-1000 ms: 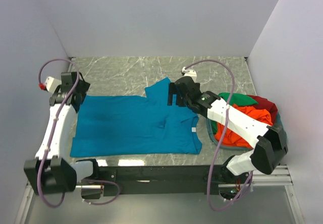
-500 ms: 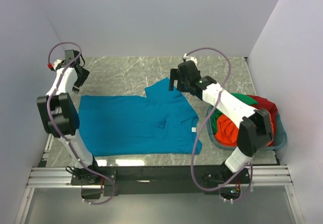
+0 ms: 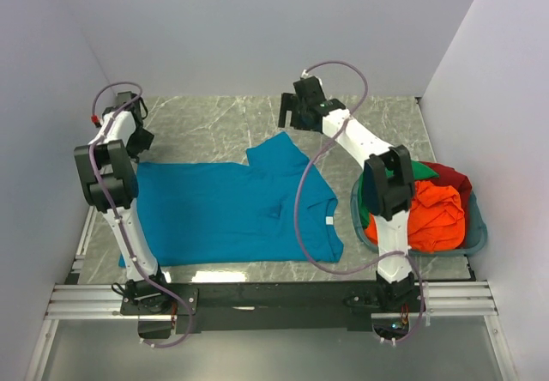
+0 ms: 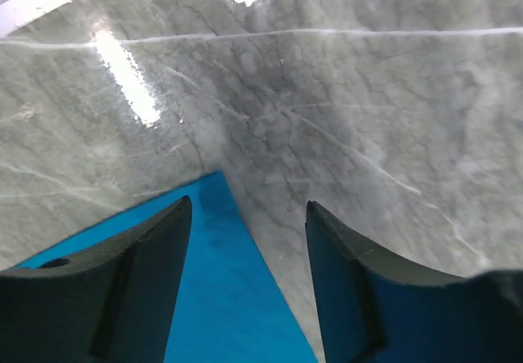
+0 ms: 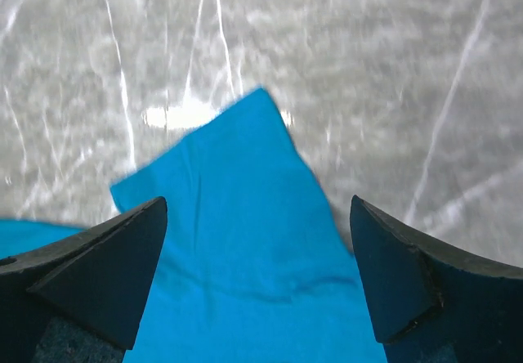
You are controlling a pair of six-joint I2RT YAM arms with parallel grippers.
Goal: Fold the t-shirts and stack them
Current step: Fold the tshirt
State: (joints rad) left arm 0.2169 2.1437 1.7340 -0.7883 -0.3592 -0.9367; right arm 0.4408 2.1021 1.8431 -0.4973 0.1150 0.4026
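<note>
Your left gripper (image 4: 249, 216) hangs over the far-left corner of the teal-blue t-shirt (image 3: 232, 214), jaws partly apart and empty. Your right gripper (image 5: 257, 208) gapes wide above the sleeve (image 5: 245, 183), also empty. The shirt lies flat on the marble table (image 3: 214, 123), ready for folding.

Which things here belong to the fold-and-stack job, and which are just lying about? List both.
Belong to the job: teal-blue t-shirt, spread flat on the table; orange-red t-shirt, green t-shirt and dark red t-shirt, heaped in the basket.

Just there: the basket itself; the table.
</note>
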